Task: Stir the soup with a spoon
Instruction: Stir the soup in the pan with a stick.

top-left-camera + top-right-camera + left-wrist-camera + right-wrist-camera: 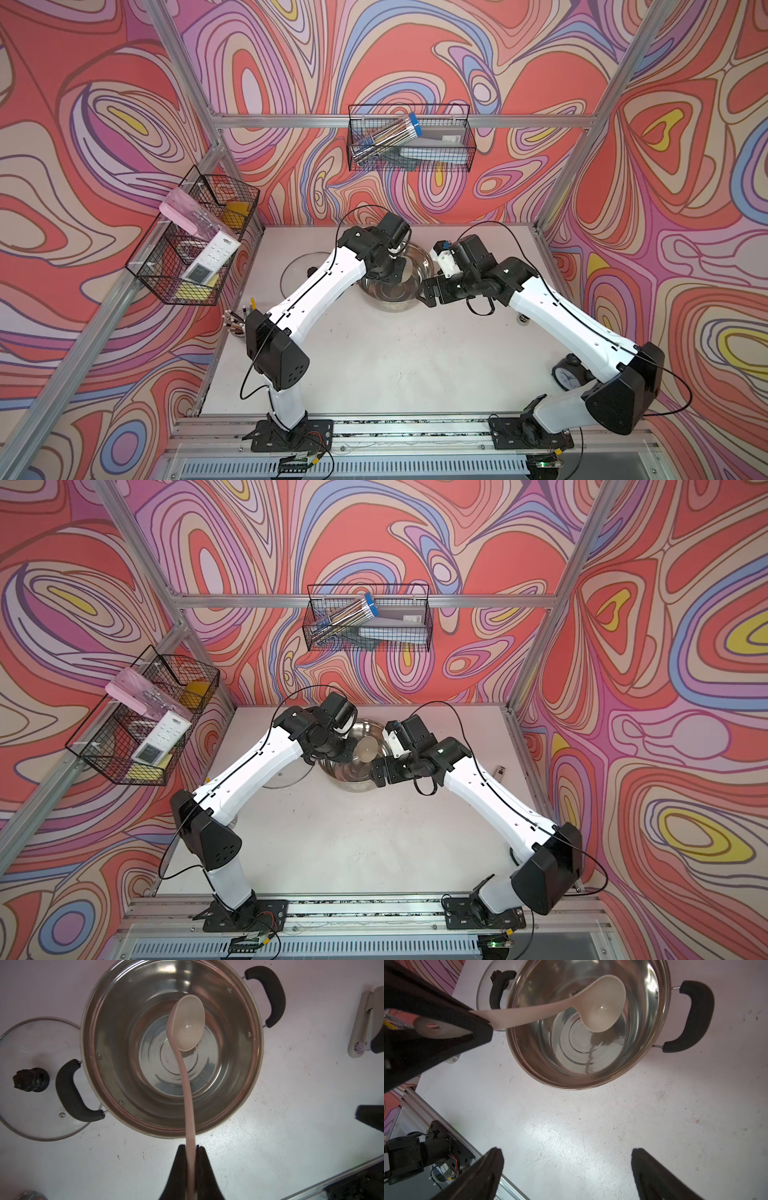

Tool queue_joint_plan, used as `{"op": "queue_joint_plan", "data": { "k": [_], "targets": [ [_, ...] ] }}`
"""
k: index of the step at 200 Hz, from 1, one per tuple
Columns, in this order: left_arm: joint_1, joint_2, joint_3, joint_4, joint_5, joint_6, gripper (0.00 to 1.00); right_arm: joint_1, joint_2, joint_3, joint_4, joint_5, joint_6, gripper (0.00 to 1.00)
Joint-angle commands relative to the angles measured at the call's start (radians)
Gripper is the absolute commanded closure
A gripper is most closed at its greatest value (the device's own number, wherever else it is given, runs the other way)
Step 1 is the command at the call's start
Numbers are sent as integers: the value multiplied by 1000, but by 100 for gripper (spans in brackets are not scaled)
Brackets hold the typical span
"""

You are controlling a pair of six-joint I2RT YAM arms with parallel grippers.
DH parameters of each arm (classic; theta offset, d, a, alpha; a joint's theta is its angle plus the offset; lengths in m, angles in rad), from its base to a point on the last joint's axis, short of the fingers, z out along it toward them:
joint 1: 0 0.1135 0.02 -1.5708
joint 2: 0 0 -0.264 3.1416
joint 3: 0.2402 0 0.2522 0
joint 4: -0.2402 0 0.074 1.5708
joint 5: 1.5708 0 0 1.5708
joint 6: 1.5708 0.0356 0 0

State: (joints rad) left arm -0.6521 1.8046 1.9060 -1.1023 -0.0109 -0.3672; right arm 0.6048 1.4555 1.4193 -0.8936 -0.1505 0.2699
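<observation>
In a top view, a cream-beige plastic ladle spoon [368, 748] is held over a round steel pot [353, 781] far on the table. In the left wrist view, its handle is pinched by the left gripper [189, 1147]. In the right wrist view, the right gripper [566, 1150] is spread wide and empty. The spoon is grasped; stirring is judged unfinished.

One pot [116, 1022], one spoon [187, 1024], one glass lid [31, 1043], one clock [564, 377], two wire baskets [158, 282] (both hang on the frame [291, 121]).
</observation>
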Motion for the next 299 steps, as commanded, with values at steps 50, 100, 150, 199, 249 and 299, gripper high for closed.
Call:
{"op": "queue_joint_plan", "data": {
  "k": [50,100,150,199,249,299],
  "targets": [
    [-3,-88,-71,-56,104,9,100,6,-23,1,19,9,-12,2],
    [-2,-144,-102,-173,31,30,100,7,-23,3,24,-4,-11,2],
    [6,-143,-87,-219,-102,40,100,7,-24,1,24,-8,-11,2],
    [41,-77,-26,-205,-151,64,100,8,-35,3,9,9,-11,2],
    [54,2,60,-146,-161,93,100,8,-48,-8,5,22,-5,2],
    [52,58,113,-60,-58,103,100,7,-46,1,3,31,3,2]
  ]
}}
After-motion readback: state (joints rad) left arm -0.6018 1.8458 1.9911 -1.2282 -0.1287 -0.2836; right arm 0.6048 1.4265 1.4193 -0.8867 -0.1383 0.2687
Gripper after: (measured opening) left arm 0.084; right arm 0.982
